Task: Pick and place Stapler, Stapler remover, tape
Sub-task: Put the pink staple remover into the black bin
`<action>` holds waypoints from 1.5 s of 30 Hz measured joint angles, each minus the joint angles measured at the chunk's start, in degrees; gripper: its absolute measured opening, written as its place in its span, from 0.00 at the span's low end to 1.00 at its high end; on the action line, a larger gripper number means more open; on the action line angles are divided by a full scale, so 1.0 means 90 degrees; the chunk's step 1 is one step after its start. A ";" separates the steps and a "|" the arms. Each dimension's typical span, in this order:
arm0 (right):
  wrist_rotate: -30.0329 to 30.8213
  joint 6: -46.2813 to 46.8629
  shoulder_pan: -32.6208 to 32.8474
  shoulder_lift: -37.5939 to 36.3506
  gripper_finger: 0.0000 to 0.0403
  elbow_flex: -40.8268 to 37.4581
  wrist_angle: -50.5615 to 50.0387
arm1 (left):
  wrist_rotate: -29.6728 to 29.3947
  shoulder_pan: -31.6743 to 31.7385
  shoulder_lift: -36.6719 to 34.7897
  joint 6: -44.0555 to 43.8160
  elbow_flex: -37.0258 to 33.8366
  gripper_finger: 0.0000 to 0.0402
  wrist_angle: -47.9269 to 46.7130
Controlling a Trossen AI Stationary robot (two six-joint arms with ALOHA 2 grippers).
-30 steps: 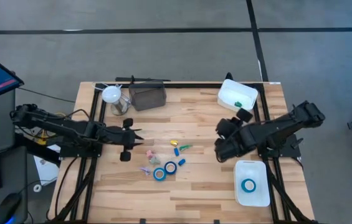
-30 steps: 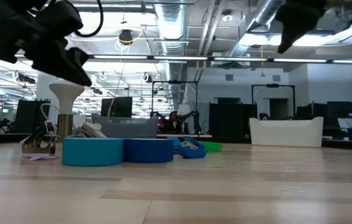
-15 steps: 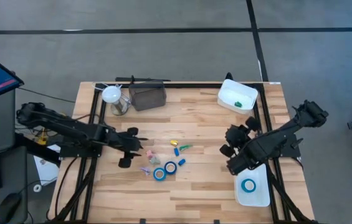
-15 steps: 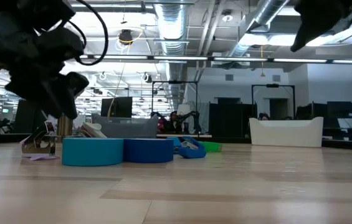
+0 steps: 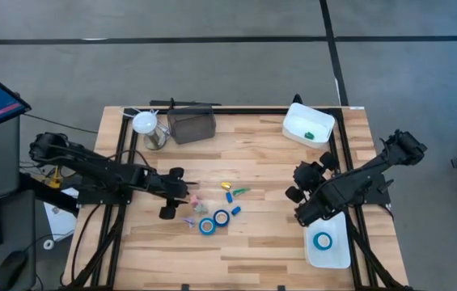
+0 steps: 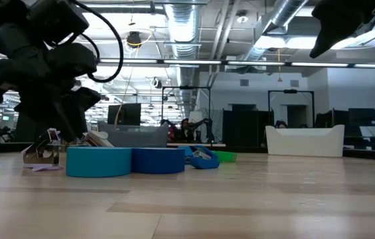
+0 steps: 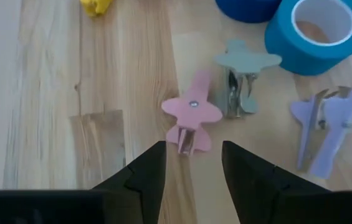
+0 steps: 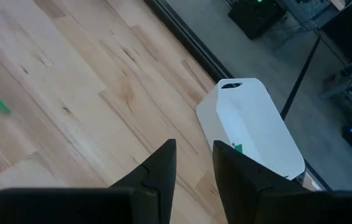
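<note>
Two blue tape rolls (image 5: 213, 221) lie flat on the table near its middle, also in the low view (image 6: 124, 160). A third roll (image 5: 322, 240) lies in the white tray (image 5: 337, 257). Small staple removers lie left of the rolls: pink (image 7: 191, 118), grey-green (image 7: 244, 74), purple (image 7: 328, 127). My left gripper (image 5: 186, 191) (image 7: 193, 168) hangs open just short of the pink one, touching nothing. My right gripper (image 5: 297, 194) (image 8: 194, 168) is open, held high left of the tray. A small blue piece (image 6: 204, 158) lies behind the rolls.
A white container (image 5: 309, 124) holding a green piece sits at the far right corner. A dark box (image 5: 191, 125) and a white lamp-like object (image 5: 145, 125) stand at the far edge. Yellow, blue and green bits (image 5: 234, 191) lie mid-table. Bare wood stretches along the near edge.
My left gripper has moved toward the table's right and down, closing on the pink staple remover. My right gripper first swung toward the near right, toward the white tray, then held still. The objects on the table have not moved.
</note>
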 joint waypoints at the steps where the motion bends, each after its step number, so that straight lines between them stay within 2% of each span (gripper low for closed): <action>1: 0.0000 0.0002 0.0000 0.0000 0.24 0.0000 -0.0001 | -0.0001 0.0002 0.0061 0.0001 0.0000 0.37 0.0099; 15: 0.0002 0.0018 0.0000 0.0000 0.24 0.0002 0.0008 | -0.0031 0.0204 0.0253 0.0022 0.0000 0.34 0.0400; 31: 0.0003 0.0019 0.0000 0.0002 0.24 0.0005 -0.0019 | 0.0040 0.0311 0.0248 0.0023 0.0000 0.02 0.0422; 42: 0.0005 0.0017 0.0000 0.0005 0.24 0.0005 -0.0058 | 0.0050 0.0311 0.0248 0.0014 0.0000 0.00 0.0426; 45: 0.0002 0.0017 0.0000 0.0005 0.24 0.0005 -0.0058 | -0.0017 0.0311 0.0248 -0.0247 0.0000 0.01 0.0445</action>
